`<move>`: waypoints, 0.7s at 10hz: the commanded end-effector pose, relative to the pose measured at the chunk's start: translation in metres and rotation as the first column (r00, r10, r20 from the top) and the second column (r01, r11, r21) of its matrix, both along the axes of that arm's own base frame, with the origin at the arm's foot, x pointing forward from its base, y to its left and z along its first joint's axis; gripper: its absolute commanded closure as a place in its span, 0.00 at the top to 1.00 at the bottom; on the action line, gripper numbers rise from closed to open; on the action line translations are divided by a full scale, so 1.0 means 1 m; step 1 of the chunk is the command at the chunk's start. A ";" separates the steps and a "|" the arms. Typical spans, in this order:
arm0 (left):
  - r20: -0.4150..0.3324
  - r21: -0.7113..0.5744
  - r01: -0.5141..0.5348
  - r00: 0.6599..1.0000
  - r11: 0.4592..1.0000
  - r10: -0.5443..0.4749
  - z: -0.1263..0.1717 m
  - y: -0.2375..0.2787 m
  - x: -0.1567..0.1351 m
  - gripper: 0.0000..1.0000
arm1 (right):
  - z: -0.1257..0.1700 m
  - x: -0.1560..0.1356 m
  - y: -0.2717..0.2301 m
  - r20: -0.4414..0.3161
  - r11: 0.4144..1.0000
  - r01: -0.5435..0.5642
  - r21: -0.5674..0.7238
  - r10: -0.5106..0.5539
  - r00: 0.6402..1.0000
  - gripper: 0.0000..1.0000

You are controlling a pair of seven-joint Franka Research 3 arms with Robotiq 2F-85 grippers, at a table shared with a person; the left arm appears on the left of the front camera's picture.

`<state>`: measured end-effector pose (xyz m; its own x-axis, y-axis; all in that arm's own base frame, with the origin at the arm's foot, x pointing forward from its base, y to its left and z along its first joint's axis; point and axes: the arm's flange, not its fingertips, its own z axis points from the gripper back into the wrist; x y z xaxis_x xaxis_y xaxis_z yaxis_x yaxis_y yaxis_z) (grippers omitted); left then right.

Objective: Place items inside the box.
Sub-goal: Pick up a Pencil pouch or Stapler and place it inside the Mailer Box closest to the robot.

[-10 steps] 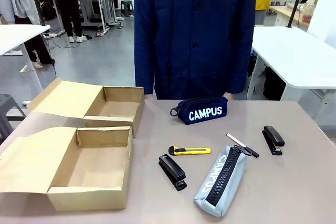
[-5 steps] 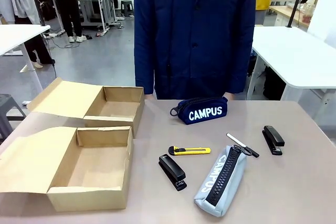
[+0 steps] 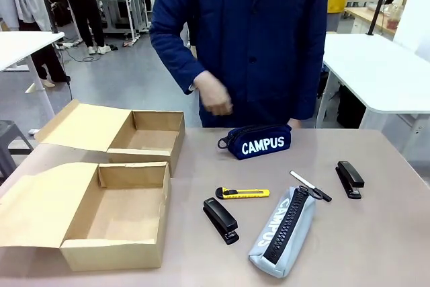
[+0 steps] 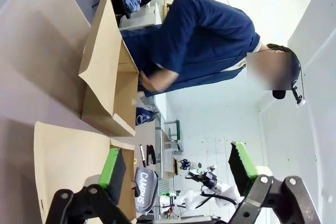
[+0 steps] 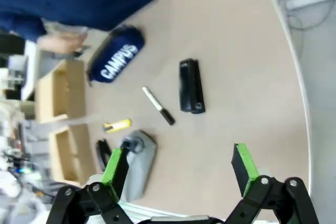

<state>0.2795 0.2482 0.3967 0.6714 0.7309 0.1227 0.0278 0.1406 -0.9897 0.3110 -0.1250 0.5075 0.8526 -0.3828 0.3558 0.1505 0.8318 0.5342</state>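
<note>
Six items lie out on the table; none is in a box yet.

- Near box, far box: both open-topped with flaps out to the left, on the table's left side. Risk: the task names one box, so a wrong pick would split the load.
- Navy case: far middle, just in front of the person. A hand hangs above and to the left of it. Risk: an arm reaching here could meet the hand.
- Knife: flat, centre. Risk: it is low and slim, so fingers may scrape the table and skid it.
- Stapler: just below the knife, closest to the near box. Risk: its smooth top may slip from a pinch.
- Second stapler: far right, well apart from both boxes. Risk: a long carry across the other items.
- Grey case: near edge, angled. Risk: it looks soft and would likely sag if gripped at one end.
- Pen: at the grey case's upper end, touching it or just beside it; I cannot tell which. Risk: lifting the case could roll the pen.
- Left gripper: jaws wide apart, holding nothing.
- Right gripper: jaws wide apart, nothing between them, above the table's right side.
</note>
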 end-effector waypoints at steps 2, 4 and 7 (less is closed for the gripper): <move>0.017 -0.003 0.001 1.000 1.000 -0.001 0.002 0.000 -0.003 1.00 | -0.015 0.008 0.097 -0.074 0.933 -0.126 -0.336 0.107 0.991 1.00; 0.017 -0.003 0.001 1.000 1.000 -0.001 0.002 0.000 -0.003 1.00 | -0.023 0.016 0.135 -0.114 0.888 -0.221 -0.402 0.191 0.975 1.00; 0.017 -0.003 0.001 1.000 1.000 -0.001 0.002 0.000 -0.003 1.00 | -0.007 0.034 0.151 -0.126 0.891 -0.241 -0.386 0.207 0.970 1.00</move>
